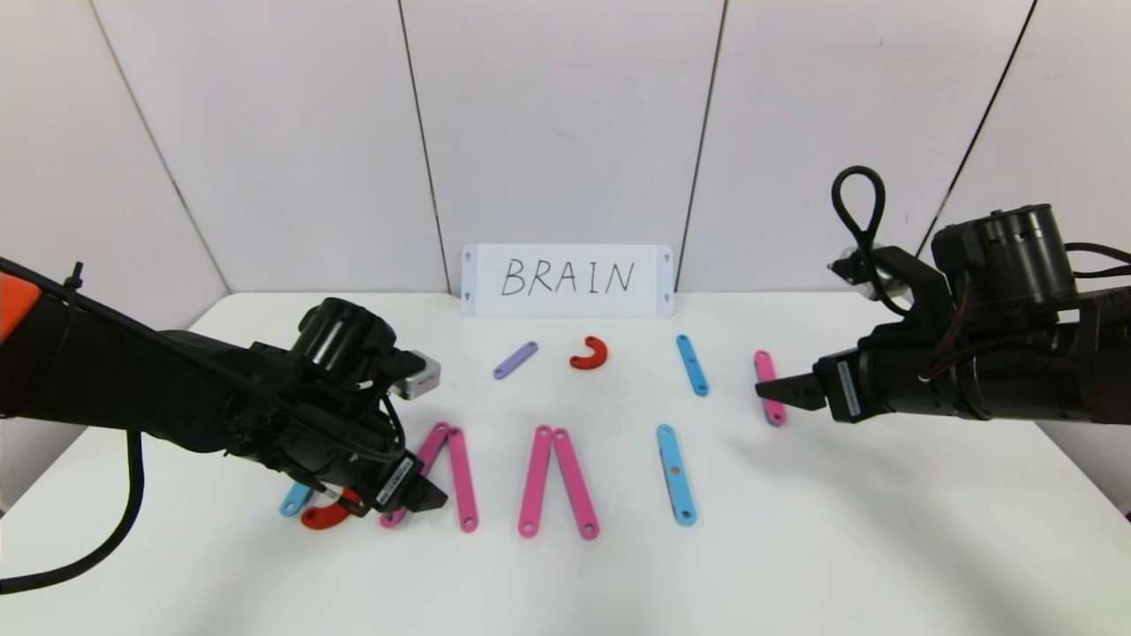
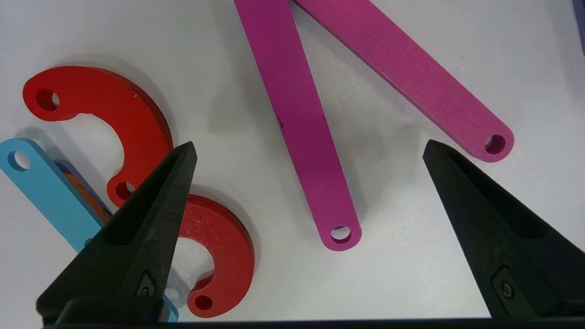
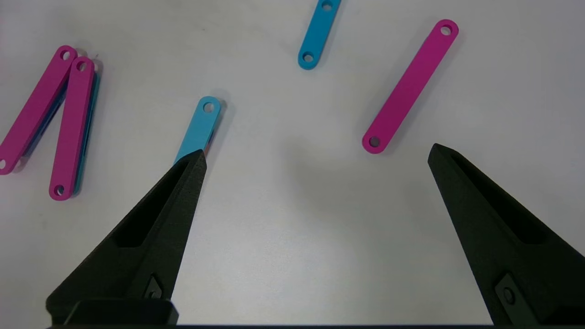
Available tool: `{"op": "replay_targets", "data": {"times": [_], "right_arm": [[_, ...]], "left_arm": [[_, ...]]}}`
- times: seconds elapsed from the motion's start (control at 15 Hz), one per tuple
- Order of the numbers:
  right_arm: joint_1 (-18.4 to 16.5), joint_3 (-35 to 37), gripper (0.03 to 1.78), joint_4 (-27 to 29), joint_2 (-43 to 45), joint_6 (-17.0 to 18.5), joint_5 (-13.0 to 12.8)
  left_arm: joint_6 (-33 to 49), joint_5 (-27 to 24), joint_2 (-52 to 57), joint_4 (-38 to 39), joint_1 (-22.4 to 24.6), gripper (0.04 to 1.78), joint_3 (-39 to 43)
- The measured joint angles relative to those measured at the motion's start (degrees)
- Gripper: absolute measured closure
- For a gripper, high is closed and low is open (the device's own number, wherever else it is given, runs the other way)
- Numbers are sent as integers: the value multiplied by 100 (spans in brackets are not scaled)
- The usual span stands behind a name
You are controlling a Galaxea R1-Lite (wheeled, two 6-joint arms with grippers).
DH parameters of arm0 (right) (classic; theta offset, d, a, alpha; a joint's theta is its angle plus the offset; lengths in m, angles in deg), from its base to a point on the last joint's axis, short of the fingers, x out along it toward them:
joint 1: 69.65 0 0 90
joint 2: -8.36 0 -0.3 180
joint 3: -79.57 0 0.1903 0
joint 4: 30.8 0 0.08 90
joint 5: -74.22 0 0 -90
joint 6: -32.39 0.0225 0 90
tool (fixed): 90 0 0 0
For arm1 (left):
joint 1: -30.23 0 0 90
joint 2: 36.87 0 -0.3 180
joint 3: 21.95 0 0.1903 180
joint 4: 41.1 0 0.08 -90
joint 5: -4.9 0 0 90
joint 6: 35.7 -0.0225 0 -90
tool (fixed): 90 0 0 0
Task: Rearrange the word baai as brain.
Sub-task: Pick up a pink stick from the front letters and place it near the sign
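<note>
The head view shows the left gripper point(image 1: 424, 496) among the word baai point(image 1: 539, 477) on the tabletop point(image 1: 795, 548); its wrist view shows jaws wide open, empty, over two red curves point(image 2: 137, 123). The right gripper point(image 3: 315, 155) hovers, jaws spread, holding nothing.

Two black arms with cylindrical joints and looped black cables. Left arm point(image 1: 177, 389) bears an orange patch. Fingers point(image 2: 137, 228) are black, tapered wedges.

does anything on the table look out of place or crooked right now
Yes. Four strips lie loose behind the letter row: a lilac bar, a red curve, a light-blue bar and a pink bar, each at its own slant, joined to nothing.
</note>
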Motion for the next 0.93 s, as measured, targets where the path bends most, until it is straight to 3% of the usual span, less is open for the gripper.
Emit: {"op": "replay_targets", "data": {"times": [0.27, 0.47, 0.6, 0.93], "right_arm": [[5, 0, 11, 0, -15, 0, -2], [5, 9, 11, 0, -22, 0, 0], [2, 9, 11, 0, -24, 0, 0], [13, 22, 11, -2, -24, -5, 0]], "left_arm": [[4, 52, -127, 30, 11, 9, -46], [11, 55, -199, 38, 11, 28, -91], [23, 66, -260, 49, 17, 53, -149], [28, 68, -378, 63, 37, 140, -251]]}}
